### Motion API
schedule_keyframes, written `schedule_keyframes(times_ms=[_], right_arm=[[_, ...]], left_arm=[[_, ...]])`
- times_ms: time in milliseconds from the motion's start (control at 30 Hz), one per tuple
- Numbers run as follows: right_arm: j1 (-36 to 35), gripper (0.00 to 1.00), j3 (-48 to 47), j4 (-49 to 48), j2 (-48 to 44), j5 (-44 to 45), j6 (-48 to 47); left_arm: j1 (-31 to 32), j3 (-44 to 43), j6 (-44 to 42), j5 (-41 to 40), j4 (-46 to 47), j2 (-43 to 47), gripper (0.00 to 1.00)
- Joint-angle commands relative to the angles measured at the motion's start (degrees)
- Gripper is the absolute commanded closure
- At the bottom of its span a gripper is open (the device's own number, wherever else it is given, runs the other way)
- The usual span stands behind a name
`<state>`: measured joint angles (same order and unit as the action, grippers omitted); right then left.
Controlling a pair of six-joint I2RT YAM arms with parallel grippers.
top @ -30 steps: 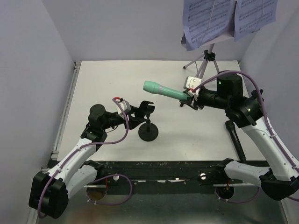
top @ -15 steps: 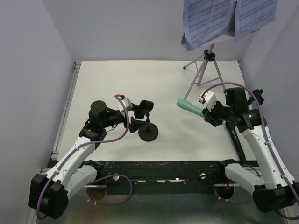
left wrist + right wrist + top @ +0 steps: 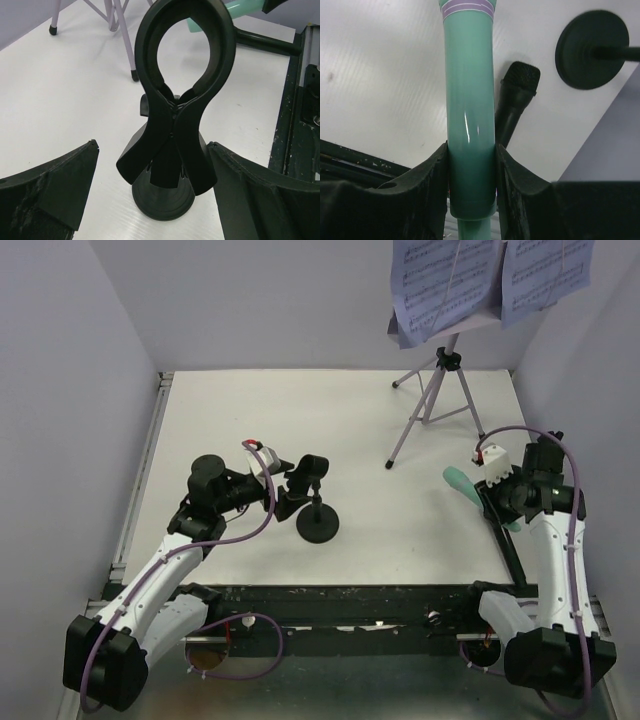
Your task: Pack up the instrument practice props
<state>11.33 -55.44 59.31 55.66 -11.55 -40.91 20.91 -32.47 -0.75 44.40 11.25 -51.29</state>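
Observation:
A black mic holder stands left of the table's middle, with its clip [image 3: 310,468] [image 3: 182,75] on a round base [image 3: 317,526] [image 3: 162,200]. My left gripper [image 3: 283,488] [image 3: 152,150] is open; its fingers stand wide on either side of the clip's handles without touching them. At the right, my right gripper [image 3: 490,490] [image 3: 470,160] is shut on the mint-green microphone [image 3: 460,482] [image 3: 469,95]. The black microphone [image 3: 505,545] [image 3: 512,105] lies on the table under that arm. The lilac tripod music rack [image 3: 435,400] carries sheet-music pages [image 3: 450,280] at the back right.
A black round holder base [image 3: 592,47] with a thin stem shows in the right wrist view beyond the black microphone. Lilac walls close in the white table [image 3: 250,420] on three sides. A dark rail [image 3: 350,605] runs along its near edge.
My right arm has carried the mint-green microphone from above the table's middle to the right side. My left gripper has opened off the holder's clip.

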Motion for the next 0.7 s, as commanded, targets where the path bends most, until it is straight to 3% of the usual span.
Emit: schedule_keyframes(times_ms=[0, 167, 667], right_arm=[[4.3, 1.0, 3.0, 2.0, -3.6, 2.3, -2.5], [8.4, 1.0, 7.2, 1.8, -5.8, 2.9, -3.9], [8.5, 1.0, 22.0, -1.8, -5.9, 9.2, -7.8]], left_arm=[[-1.0, -0.6, 0.4, -1.9, 0.3, 0.9, 0.01], [-1.0, -0.1, 0.4, -2.5, 0.3, 1.0, 0.01], [-1.4, 0.8, 0.2, -3.8, 0.2, 0.8, 0.01]])
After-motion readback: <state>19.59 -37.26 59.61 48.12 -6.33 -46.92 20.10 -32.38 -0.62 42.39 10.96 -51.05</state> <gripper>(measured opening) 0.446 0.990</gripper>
